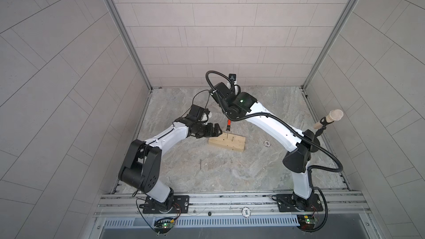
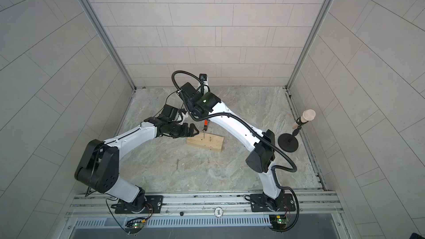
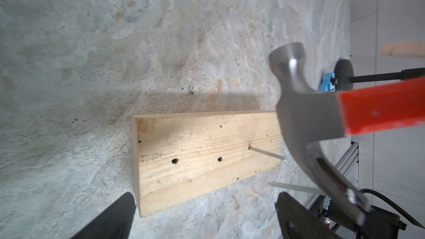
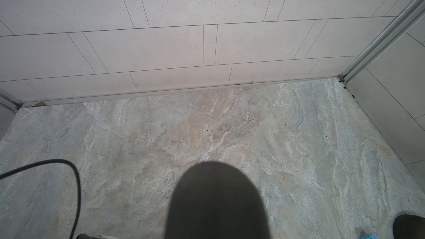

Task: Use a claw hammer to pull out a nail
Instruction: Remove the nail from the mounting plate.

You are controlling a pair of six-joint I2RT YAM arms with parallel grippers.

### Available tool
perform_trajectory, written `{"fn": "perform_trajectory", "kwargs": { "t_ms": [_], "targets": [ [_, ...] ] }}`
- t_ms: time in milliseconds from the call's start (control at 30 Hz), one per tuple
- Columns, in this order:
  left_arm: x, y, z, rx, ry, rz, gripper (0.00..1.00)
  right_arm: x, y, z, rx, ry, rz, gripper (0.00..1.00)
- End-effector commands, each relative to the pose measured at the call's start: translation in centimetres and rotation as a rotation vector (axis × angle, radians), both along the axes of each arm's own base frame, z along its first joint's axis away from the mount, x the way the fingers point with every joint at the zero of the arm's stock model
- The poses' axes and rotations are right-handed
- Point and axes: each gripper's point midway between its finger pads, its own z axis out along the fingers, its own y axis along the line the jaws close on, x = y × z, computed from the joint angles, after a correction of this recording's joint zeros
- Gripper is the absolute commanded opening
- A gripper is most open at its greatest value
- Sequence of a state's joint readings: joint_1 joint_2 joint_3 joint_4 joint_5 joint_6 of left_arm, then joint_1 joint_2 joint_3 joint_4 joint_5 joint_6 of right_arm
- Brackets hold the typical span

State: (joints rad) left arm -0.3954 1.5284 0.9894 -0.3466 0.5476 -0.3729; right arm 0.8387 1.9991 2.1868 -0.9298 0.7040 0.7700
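Claw hammer (image 3: 308,111): steel head hangs just above the wooden block (image 3: 195,152), with the orange shaft angled up and away.
Right gripper: hidden under its own wrist in both top views; clamped tight on the hammer's handle.
Left gripper (image 3: 202,217): jaws spread wide, holding nothing, near the block's end.
Nail (image 3: 266,154): stuck in the block, leaning, close to the claw.

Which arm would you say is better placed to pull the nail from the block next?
The right arm: it holds the hammer at the nail; the left gripper stands open and empty near the block.
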Motion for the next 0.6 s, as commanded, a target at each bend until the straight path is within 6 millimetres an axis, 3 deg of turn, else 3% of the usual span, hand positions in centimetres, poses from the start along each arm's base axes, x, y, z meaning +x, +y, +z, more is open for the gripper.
{"fn": "perform_trajectory", "kwargs": {
  "t_ms": [0, 133, 300, 433, 567],
  "targets": [
    [0.4, -0.1, 2.4, -0.032, -0.116, -0.003, 1.00, 0.1, -0.4, 2.9, 0.029, -0.064, -0.015, 0.00],
    [0.6, 0.6, 4.9, -0.050, -0.235, 0.035, 1.00, -0.1, -0.6, 3.1, 0.030, -0.066, -0.016, 0.00],
    [0.3, 2.5, 9.9, -0.101, -0.512, 0.114, 1.00, -0.1, -0.6, 3.5, 0.033, -0.070, -0.010, 0.00],
    [0.2, 3.5, 10.9, -0.070, -0.573, 0.145, 1.00, -0.2, -0.4, 3.7, 0.040, -0.071, -0.004, 0.00],
    [-0.4, 2.4, 11.9, -0.160, -0.619, 0.105, 1.00, -0.2, -0.3, 4.0, 0.051, -0.074, 0.002, 0.00]
  ]
}}
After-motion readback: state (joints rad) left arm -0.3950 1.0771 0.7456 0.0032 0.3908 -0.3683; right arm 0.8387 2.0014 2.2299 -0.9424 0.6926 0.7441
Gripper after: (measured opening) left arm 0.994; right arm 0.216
